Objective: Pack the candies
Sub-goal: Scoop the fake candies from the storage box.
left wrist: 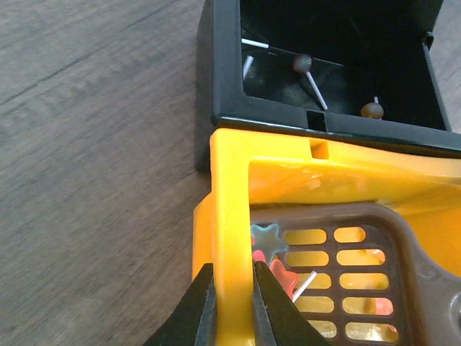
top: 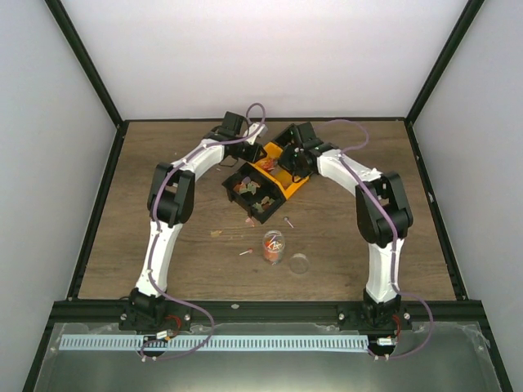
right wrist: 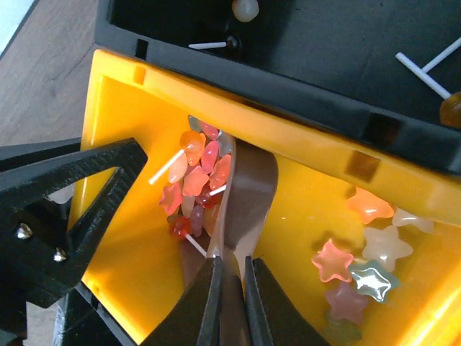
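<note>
- Left tool (left wrist: 230, 306) pinched the wall of the orange bin (left wrist: 230, 187); right tool (right wrist: 232, 303) pinched the brown scoop (right wrist: 248, 187) among candies (right wrist: 198, 173).
- I judged this the scooping step; next needed a level carry to the cup (top: 274, 245).

Crowded orange bin (left wrist: 230, 187), left hand (left wrist: 234, 270) on wall, right hand (right wrist: 231, 261) and brown scoop (right wrist: 248, 187) inside, bare tabletop (left wrist: 94, 144) alongside

No writing, label, brand, number or sign is legible anywhere: not on the orange bin (left wrist: 232, 216), the black bin (left wrist: 223, 65), the candies (right wrist: 198, 173) or the surface (left wrist: 86, 180).
</note>
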### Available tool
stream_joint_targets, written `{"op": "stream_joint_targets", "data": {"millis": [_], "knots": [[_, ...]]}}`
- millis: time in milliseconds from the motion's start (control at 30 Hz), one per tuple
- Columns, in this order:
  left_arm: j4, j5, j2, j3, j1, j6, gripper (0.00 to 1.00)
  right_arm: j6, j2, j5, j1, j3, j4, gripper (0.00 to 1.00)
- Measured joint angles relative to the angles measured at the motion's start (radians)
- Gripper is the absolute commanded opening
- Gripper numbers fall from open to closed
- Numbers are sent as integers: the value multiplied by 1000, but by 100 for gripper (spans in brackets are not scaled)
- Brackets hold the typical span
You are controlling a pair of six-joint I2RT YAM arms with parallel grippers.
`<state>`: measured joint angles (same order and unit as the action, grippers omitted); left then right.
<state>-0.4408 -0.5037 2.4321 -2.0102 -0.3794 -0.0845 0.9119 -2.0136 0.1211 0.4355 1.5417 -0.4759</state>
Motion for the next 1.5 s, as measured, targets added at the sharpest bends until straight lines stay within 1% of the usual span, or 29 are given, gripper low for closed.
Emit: {"op": "stream_joint_targets", "data": {"millis": [67, 300, 433, 567, 767, 967, 1333, 1500], "knots": [[-1, 5, 0, 0, 5, 1, 4, -6, 4, 27, -6, -34, 58, 1], [-4, 23, -3, 0, 26, -4, 4, -13, 16, 142, -34, -209, 349, 1], [-6, 28, -4, 0, 27, -10, 4, -13, 31, 168, -38, -279, 448, 1], [-13, 19, -4, 0, 27, -24, 4, 0, 47, 216, -51, -396, 620, 1], [-18, 17, -4, -2, 27, -26, 4, 32, 26, 310, -87, -483, 803, 1], [-36, 20, -4, -11, 26, -34, 4, 44, 17, 346, -100, -510, 868, 1], [-68, 7, -4, -19, 21, -54, 4, 98, 62, 357, -107, -653, 1042, 1], [-75, 4, -4, -21, 19, -57, 4, 120, 84, 347, -107, -700, 1088, 1]]}}
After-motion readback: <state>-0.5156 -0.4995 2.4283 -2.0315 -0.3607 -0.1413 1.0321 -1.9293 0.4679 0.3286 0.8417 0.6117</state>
